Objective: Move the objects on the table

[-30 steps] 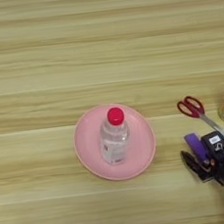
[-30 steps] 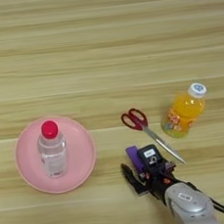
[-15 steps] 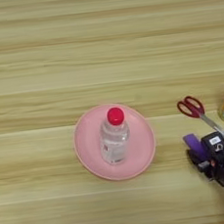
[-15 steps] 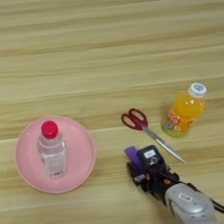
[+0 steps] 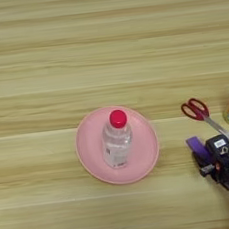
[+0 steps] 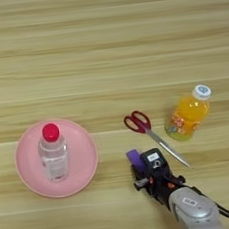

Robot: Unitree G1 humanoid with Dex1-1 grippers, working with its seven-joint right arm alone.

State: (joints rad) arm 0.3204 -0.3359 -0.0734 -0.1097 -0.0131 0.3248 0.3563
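A: While we look through the left eye, the bottle [image 5: 116, 140] stands on a pink plate [image 5: 146, 153] mid-desk [image 5: 79, 50]. Scissors [image 5: 203, 116] lie to the right, handles away from the robot.

B: And the gripper [image 5: 208, 160] sits low at the right edge, right on the purple block [image 5: 196, 146]. It's clamped, not spread.

A: Over to the right eye: an orange juice bottle [image 6: 188, 115] stands just right of the scissors [image 6: 149, 132].

B: Silver forearm [image 6: 194, 210] coming in from the bottom, with the block [image 6: 134, 157] poking out left of the gripper [image 6: 146, 176].
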